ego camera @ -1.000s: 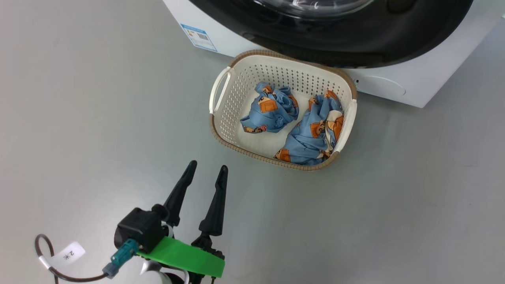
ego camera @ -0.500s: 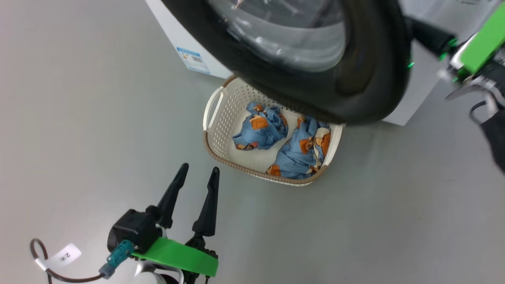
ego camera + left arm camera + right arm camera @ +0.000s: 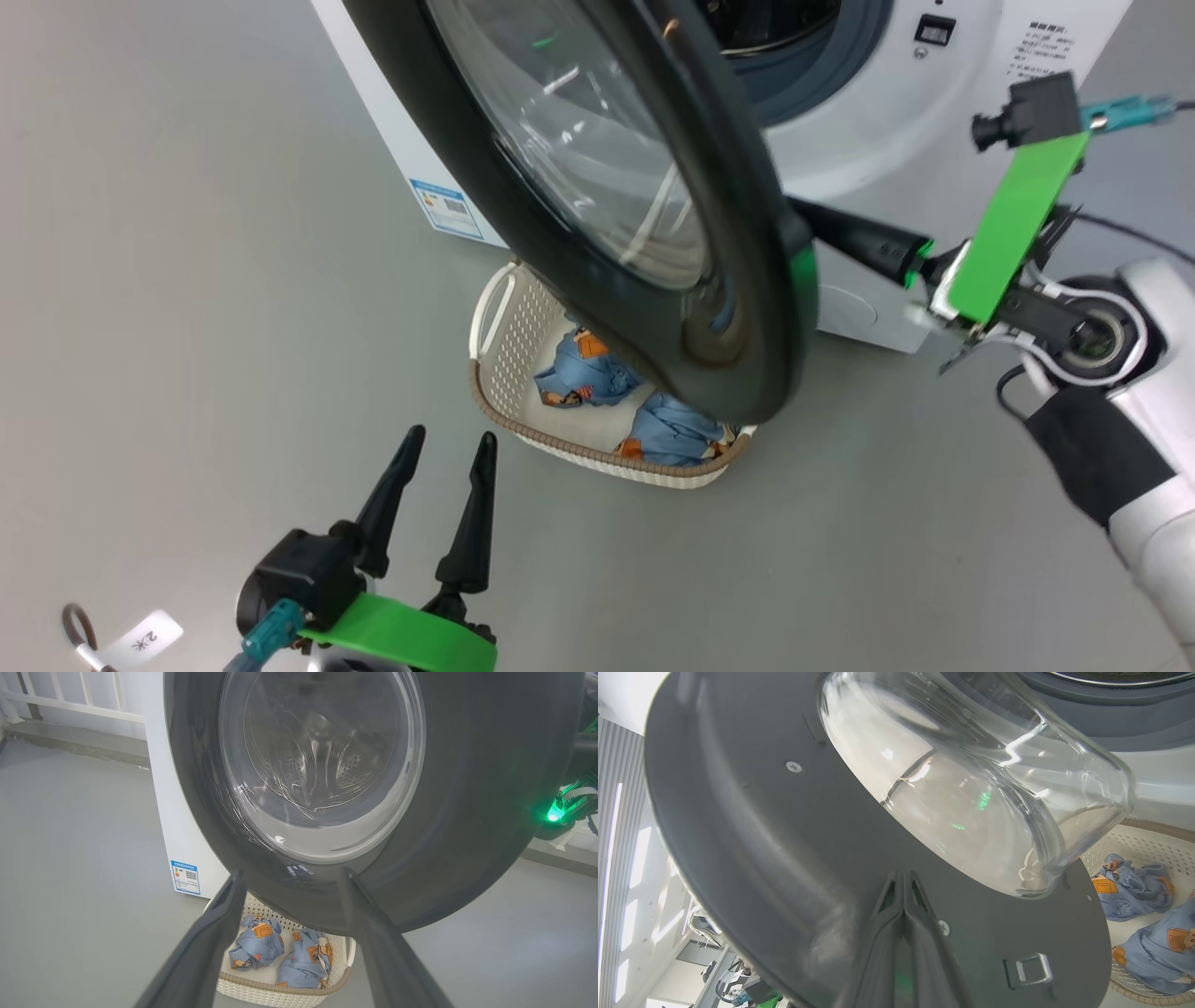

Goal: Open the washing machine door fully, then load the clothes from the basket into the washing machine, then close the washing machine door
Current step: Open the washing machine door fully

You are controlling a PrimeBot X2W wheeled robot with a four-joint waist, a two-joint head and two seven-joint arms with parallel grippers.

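The washing machine door point(image 3: 747, 308) stands partly open, its black rim and glass bowl point(image 3: 579, 159) hanging over the basket point(image 3: 504, 327). My right gripper point(image 3: 840, 233) is shut, reaching behind the door's free edge. In the right wrist view its tips point(image 3: 903, 877) rest against the door's dark inner face point(image 3: 761, 835). Two light-blue clothes point(image 3: 579, 373) point(image 3: 672, 434) lie in the basket, partly hidden by the door. My left gripper point(image 3: 448, 436) is open and empty, low on the floor side in front of the basket. The left wrist view shows the door point(image 3: 467, 812), the basket point(image 3: 280, 994) and the clothes point(image 3: 257, 947).
The white washing machine point(image 3: 878, 140) fills the back, its grey gasket point(image 3: 822, 65) exposed and a blue label sticker point(image 3: 446, 207) on its side. Grey floor spreads left and right of the basket. A white railing point(image 3: 70, 700) runs behind the machine.
The head camera has tilted up. The door has swung outward from nearly closed to partly open, and my shut right gripper has come into view behind its edge. My left gripper stays open.
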